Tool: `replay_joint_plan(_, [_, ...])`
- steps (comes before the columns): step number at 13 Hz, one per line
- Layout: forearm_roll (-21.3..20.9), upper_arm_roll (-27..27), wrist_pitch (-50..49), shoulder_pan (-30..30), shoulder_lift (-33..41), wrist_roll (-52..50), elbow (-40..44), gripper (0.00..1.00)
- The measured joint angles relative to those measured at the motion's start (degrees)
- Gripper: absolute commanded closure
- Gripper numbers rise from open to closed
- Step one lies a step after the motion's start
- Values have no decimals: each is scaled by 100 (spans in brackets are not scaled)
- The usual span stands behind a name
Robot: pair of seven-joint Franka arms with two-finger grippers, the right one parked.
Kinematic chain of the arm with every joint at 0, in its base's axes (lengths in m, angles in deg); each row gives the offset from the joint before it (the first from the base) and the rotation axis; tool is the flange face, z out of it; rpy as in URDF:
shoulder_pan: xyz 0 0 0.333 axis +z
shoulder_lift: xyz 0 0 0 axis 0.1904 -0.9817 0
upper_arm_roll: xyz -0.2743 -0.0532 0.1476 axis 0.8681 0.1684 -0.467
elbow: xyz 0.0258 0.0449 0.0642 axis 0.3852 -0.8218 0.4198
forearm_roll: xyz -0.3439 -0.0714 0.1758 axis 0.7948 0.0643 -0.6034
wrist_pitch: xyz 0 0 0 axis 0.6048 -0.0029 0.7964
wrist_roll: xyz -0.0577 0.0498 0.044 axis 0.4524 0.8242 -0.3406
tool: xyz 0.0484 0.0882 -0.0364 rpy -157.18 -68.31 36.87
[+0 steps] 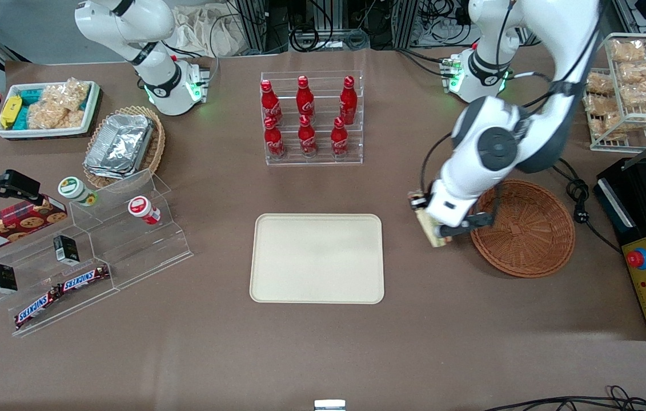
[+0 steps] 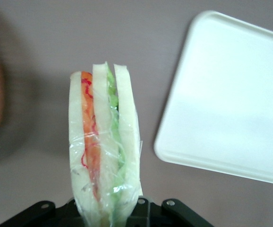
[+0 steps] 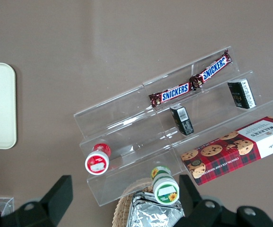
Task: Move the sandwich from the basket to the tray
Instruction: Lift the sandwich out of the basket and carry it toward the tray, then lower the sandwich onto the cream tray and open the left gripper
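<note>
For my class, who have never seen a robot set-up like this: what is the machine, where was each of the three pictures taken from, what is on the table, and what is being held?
These are two white robot arms bolted to a brown table. The front view looks down at the whole table. The other two views come from small cameras on the arms' wrists.

The working arm's gripper is shut on a wrapped sandwich of white bread with orange and green filling. It hangs over bare table between the round wicker basket, now empty, and the cream tray, also empty.

Also on the table: a clear stand of red cola bottles, a stepped clear shelf with Snickers bars, a cookie box, a basket of foil containers and a wire rack of bagged snacks.
</note>
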Motion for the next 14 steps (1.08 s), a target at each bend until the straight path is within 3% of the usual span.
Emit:
replay_joint_plan(3, [-535, 4, 1089, -434, -703, 3, 24, 99])
replay_joint_plan(6, [-1201, 2, 1682, -537, -1275, 7, 215, 85])
replay_joint_plan(9, [-1315, 1, 1719, -633, -1725, 27, 648, 79])
replay_joint_plan(10, [-1321, 1, 1720, -681, -1835, 31, 770, 68])
replay_joint_plan(11, [-1330, 2, 1720, -731, -1923, 32, 853, 38])
replay_joint_plan(13, [-1345, 1, 1724, -790, -2021, 31, 928, 1])
replay_joint_plan(14, [-1345, 1, 1728, -797, -2033, 30, 934, 1])
